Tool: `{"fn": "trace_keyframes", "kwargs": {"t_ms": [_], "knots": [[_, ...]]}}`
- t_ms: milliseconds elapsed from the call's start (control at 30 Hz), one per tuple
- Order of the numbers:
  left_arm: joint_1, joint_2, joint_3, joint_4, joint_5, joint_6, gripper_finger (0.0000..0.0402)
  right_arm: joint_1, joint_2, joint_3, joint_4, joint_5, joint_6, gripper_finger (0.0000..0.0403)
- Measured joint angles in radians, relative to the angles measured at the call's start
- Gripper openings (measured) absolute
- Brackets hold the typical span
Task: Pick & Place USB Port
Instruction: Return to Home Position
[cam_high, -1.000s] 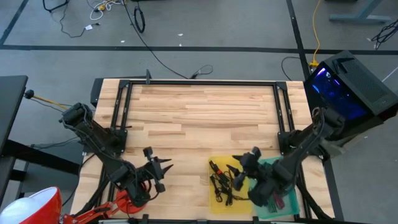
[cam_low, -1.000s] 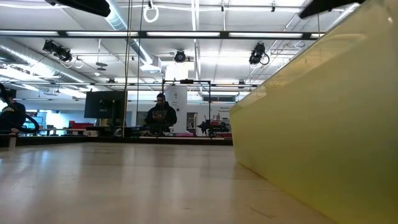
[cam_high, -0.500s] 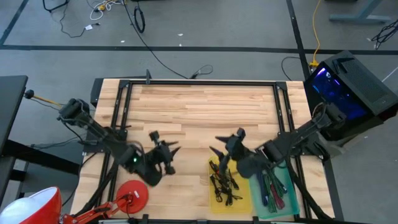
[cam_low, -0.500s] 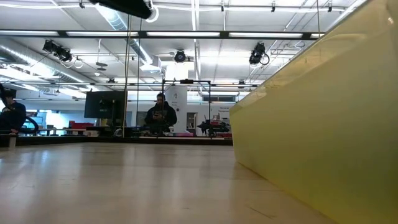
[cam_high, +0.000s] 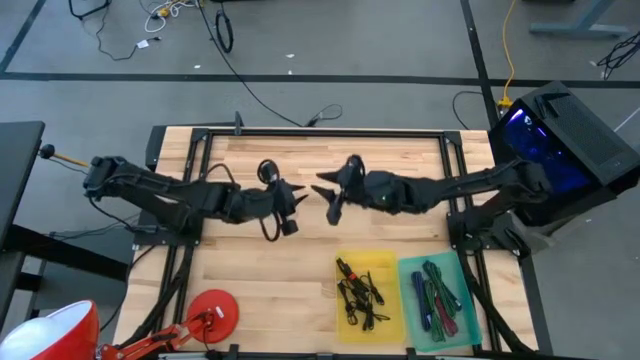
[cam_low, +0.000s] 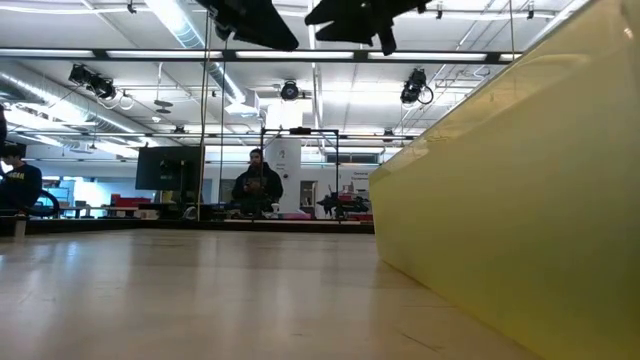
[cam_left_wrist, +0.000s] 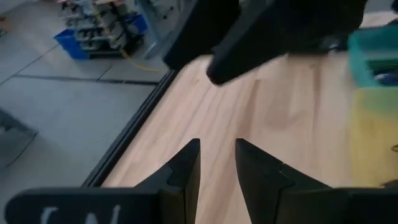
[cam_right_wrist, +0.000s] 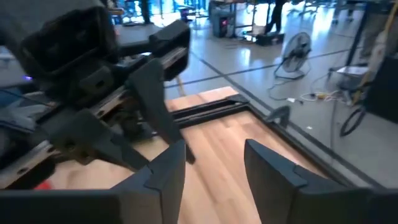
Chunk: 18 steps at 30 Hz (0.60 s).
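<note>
Several small black USB port pieces with cords lie tangled in a yellow tray near the table's front edge. My left gripper and my right gripper hover over the middle of the table, tips facing each other a short way apart. Both are open with nothing between the fingers, as the left wrist view of my left gripper and the right wrist view of my right gripper show. In the low view my left gripper and my right gripper hang high above the tabletop.
A green tray with coloured pieces stands right of the yellow one. A red disc lies at the near left. Black rails frame the wooden table. Bare wood lies below and beyond the grippers.
Both grippers have swung from the near edge toward the table's middle and risen. The left came from beside the red disc, the right from above the trays. Each has turned until its tips face the other. The USB pieces and trays have stayed put.
</note>
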Motion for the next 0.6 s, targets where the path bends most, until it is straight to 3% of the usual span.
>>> {"fn": "trace_keyframes", "kwargs": {"t_ms": [200, 600], "knots": [[0.053, 0.002, -0.001, -0.012, -0.019, -0.085, 0.0105, -0.063, 0.000, 0.000, -0.009, 0.007, -0.002, 0.0160], [0.069, 0.002, -0.001, -0.010, -0.006, -0.194, 0.0106, -0.070, 0.000, 0.000, 0.007, 0.006, 0.004, 0.0159]]}}
